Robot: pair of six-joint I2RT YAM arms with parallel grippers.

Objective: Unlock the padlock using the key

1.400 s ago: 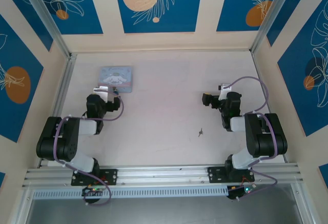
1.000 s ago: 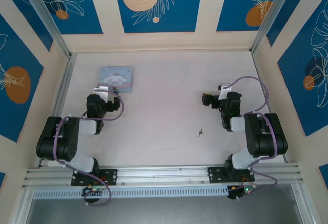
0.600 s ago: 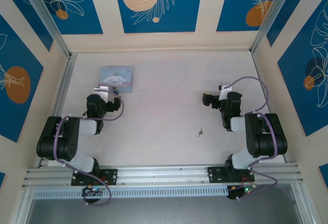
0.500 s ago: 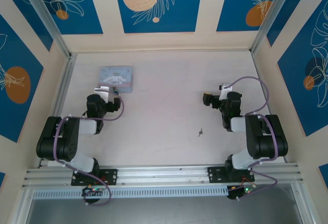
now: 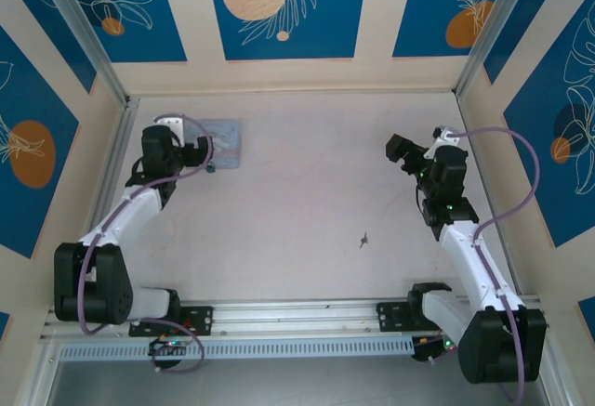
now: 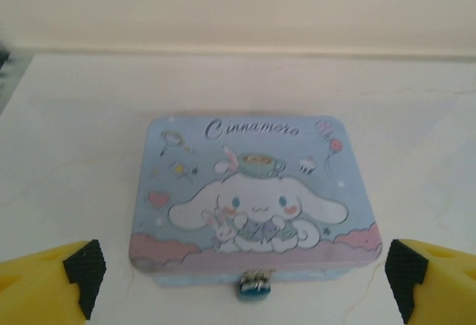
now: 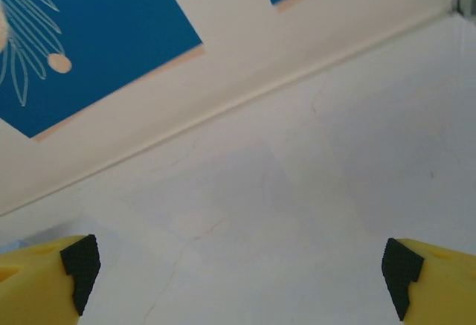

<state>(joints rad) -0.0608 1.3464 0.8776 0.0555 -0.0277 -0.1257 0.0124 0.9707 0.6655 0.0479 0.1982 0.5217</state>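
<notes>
Pale tabletop [image 6: 67,117], padlock [image 6: 254,286] at tin box [image 6: 253,191] front, centred between parted left jaws.

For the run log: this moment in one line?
left claw open, facing tin box | padlock on tin box front | key on table | right claw open, empty

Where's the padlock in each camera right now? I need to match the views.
Top external: padlock at the tin box near edge, upper left.
Left wrist: bottom centre, on the box's front wall.
Right wrist: faces wall and table.
Shared landmark: the tin box.
</notes>
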